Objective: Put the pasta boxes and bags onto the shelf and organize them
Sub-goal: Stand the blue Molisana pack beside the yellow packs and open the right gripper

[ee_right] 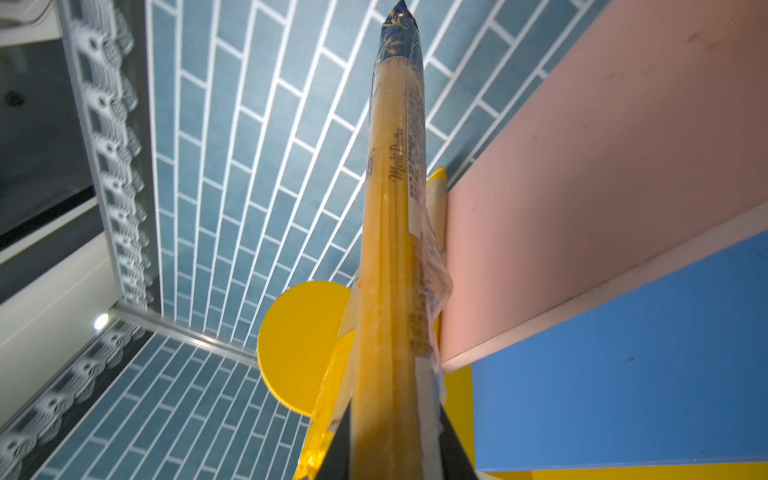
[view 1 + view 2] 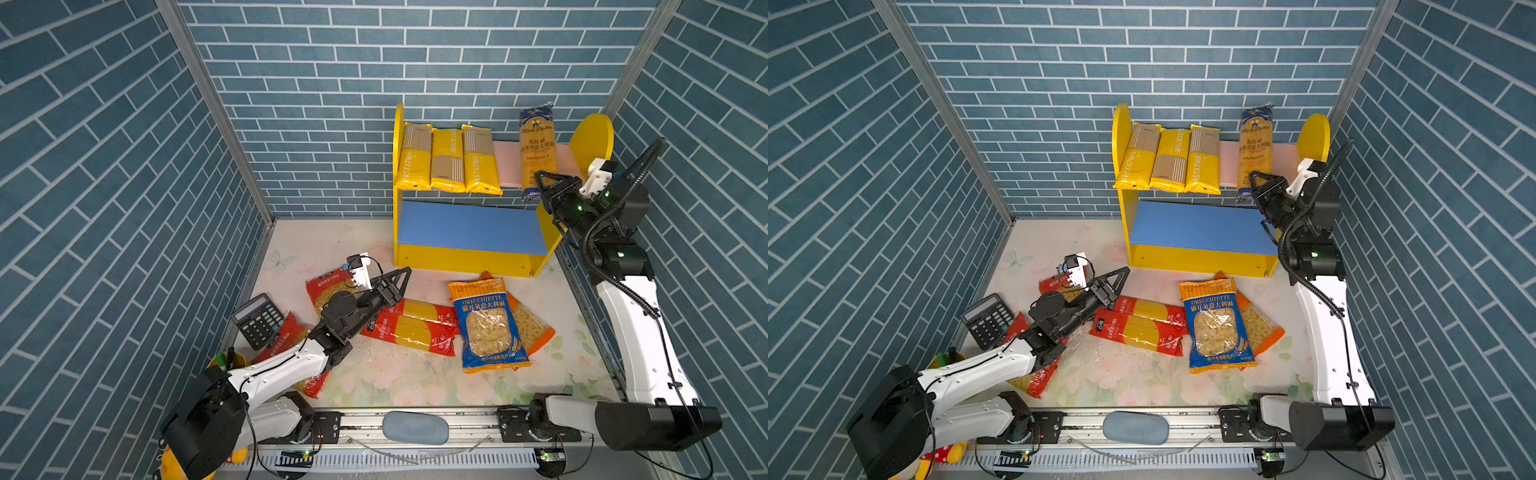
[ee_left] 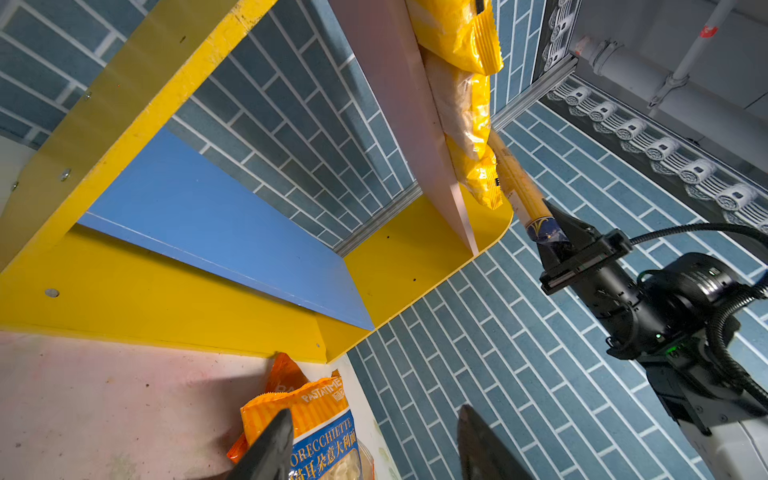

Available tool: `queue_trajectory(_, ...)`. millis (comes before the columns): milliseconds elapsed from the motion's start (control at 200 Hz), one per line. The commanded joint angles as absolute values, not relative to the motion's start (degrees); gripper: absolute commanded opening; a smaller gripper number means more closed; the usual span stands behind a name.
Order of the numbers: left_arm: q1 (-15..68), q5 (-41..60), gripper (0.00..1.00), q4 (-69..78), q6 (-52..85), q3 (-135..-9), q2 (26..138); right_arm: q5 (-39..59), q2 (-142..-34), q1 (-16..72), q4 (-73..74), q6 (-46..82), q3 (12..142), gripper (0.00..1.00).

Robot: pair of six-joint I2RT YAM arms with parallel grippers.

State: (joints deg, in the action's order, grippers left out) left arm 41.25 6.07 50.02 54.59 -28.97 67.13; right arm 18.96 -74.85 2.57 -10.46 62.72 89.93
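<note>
Legibly: "PASTATIME" packs (image 2: 448,160), "ORECCHIETTE" bag (image 2: 488,328)

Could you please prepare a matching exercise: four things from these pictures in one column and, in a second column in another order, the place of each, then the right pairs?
Things:
1. three PASTATIME packs
2. blue spaghetti bag
3. blue ORECCHIETTE bag
4. calculator

Places:
a. on the table, lying over an orange bag
b. gripped at one end by the right claw
c. side by side on the pink upper board
d. at the table's left edge

Pairs: 1-c, 2-b, 3-a, 4-d
</note>
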Motion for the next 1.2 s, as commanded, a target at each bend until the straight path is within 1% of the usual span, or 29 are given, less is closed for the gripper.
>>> queue_trajectory(0, 41.73, 5.53, 0.63, 51.06, 53.84, -28.02, 67.37, 23.51, -77.4, 2.65, -3.31, 66.9, 97.54, 0.0)
queue_trajectory(265, 41.74, 5.36, 0.62, 51.46, 53.88, -27.27, 67.82, 28.1, -84.73, 2.81, -5.04, 72.04, 102.29, 0.0)
queue_trajectory(465, 41.66, 5.34, 0.62, 51.68, 53.84, -27.38, 68.19, 27.92, -87.34, 4.27, -8.27, 71.83, 104.56, 0.0)
queue_trajectory(620, 41.73, 5.58, 0.62, 51.77, 53.97, -27.7, 68.52, 26.87, -87.54, 5.27, -6.63, 73.78, 102.4, 0.0)
queue_trajectory(685, 41.79, 5.7, 0.62, 51.53, 53.98, -28.03, 68.4, 26.63, -87.15, 5.38, -6.63, 73.74, 101.69, 0.09)
queue_trajectory(720, 41.75, 5.71, 0.62, 51.3, 53.88, -28.12, 68.2, 26.63, -86.97, 5.44, -6.83, 73.75, 101.32, 0.18)
queue_trajectory(775, 41.75, 5.71, 0.62, 50.98, 53.88, -28.05, 68.07, 26.61, -86.38, 5.34, -7.17, 73.51, 100.69, 0.34)
queue_trajectory(810, 41.81, 5.68, 0.62, 50.8, 53.86, -28.04, 68.0, 26.63, -86.08, 5.23, -7.72, 73.05, 100.28, 0.4)
queue_trajectory(870, 41.81, 5.69, 0.62, 50.63, 53.8, -27.86, 67.94, 27.08, -85.44, 4.93, -8.78, 72.36, 99.65, 0.45)
queue_trajectory(1195, 41.76, 5.63, 0.62, 50.27, 53.49, -27.62, 68.43, 31.58, -79.33, 2.73, -8.88, 70.53, 90.38, 0.6)
